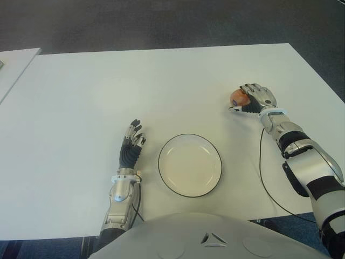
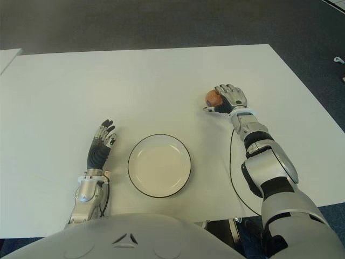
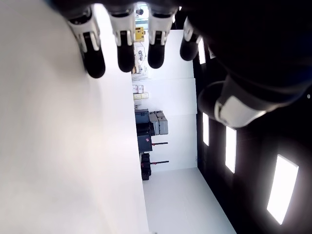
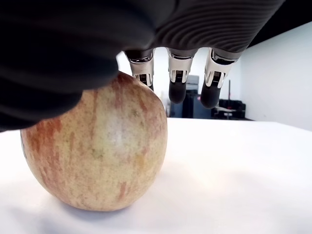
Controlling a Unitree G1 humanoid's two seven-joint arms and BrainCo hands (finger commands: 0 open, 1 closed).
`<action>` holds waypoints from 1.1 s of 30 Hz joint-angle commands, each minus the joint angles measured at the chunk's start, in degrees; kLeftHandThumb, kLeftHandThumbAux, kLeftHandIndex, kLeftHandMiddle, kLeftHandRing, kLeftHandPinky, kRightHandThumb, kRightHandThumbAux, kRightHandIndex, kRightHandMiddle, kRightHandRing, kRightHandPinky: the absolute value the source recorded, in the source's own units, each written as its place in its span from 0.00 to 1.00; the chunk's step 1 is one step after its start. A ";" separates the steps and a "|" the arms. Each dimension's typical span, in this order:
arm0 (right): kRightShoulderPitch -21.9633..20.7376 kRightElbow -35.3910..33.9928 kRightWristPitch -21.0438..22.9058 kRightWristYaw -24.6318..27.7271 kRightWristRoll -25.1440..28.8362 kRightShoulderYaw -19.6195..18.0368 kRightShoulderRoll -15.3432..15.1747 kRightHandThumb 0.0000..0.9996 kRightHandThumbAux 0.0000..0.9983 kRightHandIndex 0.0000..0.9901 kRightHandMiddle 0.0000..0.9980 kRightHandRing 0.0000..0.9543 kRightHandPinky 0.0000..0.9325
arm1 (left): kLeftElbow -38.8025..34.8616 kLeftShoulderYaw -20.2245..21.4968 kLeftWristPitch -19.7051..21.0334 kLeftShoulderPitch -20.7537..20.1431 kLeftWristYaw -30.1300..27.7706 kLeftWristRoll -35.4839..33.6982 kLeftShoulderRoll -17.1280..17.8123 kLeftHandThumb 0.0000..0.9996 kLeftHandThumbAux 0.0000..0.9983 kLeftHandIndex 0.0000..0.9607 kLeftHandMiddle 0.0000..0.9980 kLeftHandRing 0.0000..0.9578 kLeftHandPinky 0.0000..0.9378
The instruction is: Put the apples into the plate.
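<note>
One red-yellow apple point(image 1: 237, 97) sits on the white table point(image 1: 108, 91) at the right, well beyond the plate. My right hand point(image 1: 257, 97) is cupped over it from the right. In the right wrist view the apple point(image 4: 92, 151) rests on the table under my palm. The fingers point(image 4: 176, 80) hang open behind it without pressing on it. The empty white plate point(image 1: 190, 164) with a dark rim lies near the front edge, in the middle. My left hand point(image 1: 132, 141) stands on its edge just left of the plate, its fingers point(image 3: 125, 48) straight and holding nothing.
A black cable point(image 1: 262, 172) runs along the table beside my right forearm. A second white table point(image 1: 13, 65) stands at the far left. Dark floor lies beyond the far edge. Bare tabletop stretches between the apple and the plate.
</note>
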 commanded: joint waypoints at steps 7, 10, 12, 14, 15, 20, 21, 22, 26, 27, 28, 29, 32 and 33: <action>0.76 1.53 0.89 1.40 2.27 0.12 2.00 0.28 0.33 0.00 0.01 0.01 0.07 | 4.88 0.05 4.16 3.86 -0.40 0.52 0.45 0.07 0.55 0.06 0.10 0.13 0.21; 0.70 1.86 0.43 1.46 3.00 -0.17 1.87 0.29 0.34 0.00 0.02 0.01 0.07 | 4.90 0.09 4.47 3.82 -0.49 0.44 0.49 0.07 0.54 0.06 0.10 0.13 0.21; 0.79 1.90 0.14 1.23 3.42 -0.26 1.94 0.29 0.35 0.00 0.02 0.02 0.07 | 4.85 0.10 4.70 3.82 -0.60 0.33 0.50 0.07 0.54 0.06 0.10 0.13 0.21; 0.83 2.05 0.09 1.05 3.90 -0.29 2.12 0.31 0.36 0.01 0.03 0.02 0.08 | 4.89 0.14 4.63 3.86 -0.64 0.21 0.48 0.07 0.54 0.06 0.11 0.14 0.22; 0.84 2.11 0.13 0.98 4.12 -0.29 2.23 0.31 0.36 0.01 0.03 0.02 0.08 | 4.93 0.17 4.53 3.88 -0.64 0.17 0.47 0.07 0.54 0.06 0.11 0.14 0.22; 1.08 1.95 0.74 0.31 4.75 -0.24 3.56 0.36 0.39 0.02 0.04 0.03 0.08 | 4.61 0.15 4.95 3.99 -0.59 0.12 0.35 0.07 0.55 0.06 0.11 0.14 0.22; 1.09 1.96 0.74 0.25 4.88 -0.27 3.64 0.36 0.39 0.02 0.04 0.03 0.08 | 4.56 0.14 4.99 4.04 -0.53 0.18 0.33 0.07 0.55 0.06 0.11 0.14 0.22; 1.09 1.98 0.74 0.19 4.98 -0.28 3.69 0.37 0.39 0.02 0.05 0.04 0.08 | 4.53 0.14 5.01 4.07 -0.49 0.21 0.32 0.08 0.55 0.07 0.11 0.14 0.22; 0.56 2.61 0.94 0.24 5.36 -0.37 4.66 0.39 0.40 0.02 0.05 0.05 0.09 | 4.50 0.11 5.15 4.19 -0.52 0.23 0.32 0.07 0.55 0.07 0.11 0.13 0.21; 0.62 2.54 0.61 0.09 5.50 -0.39 4.59 0.39 0.40 0.03 0.06 0.05 0.09 | 4.48 0.08 5.19 4.22 -0.53 0.28 0.34 0.07 0.55 0.07 0.11 0.13 0.21; 0.68 2.49 0.35 -0.03 5.61 -0.39 4.52 0.39 0.40 0.03 0.06 0.05 0.09 | 4.47 0.04 5.20 4.25 -0.51 0.33 0.34 0.07 0.55 0.07 0.11 0.13 0.21; 0.72 2.47 0.13 -0.08 5.72 -0.39 4.50 0.39 0.41 0.03 0.06 0.05 0.09 | 4.43 0.01 5.22 4.27 -0.52 0.37 0.34 0.07 0.55 0.07 0.10 0.13 0.21; 1.01 2.18 0.09 -0.33 5.88 -0.20 4.97 0.39 0.41 0.03 0.06 0.06 0.09 | 4.41 -0.04 5.06 4.35 -0.44 0.44 0.28 0.07 0.54 0.07 0.10 0.13 0.21; 1.10 2.10 0.12 -0.41 5.90 -0.14 5.08 0.39 0.42 0.04 0.06 0.06 0.10 | 4.40 -0.08 5.01 4.39 -0.40 0.47 0.23 0.07 0.54 0.07 0.10 0.13 0.21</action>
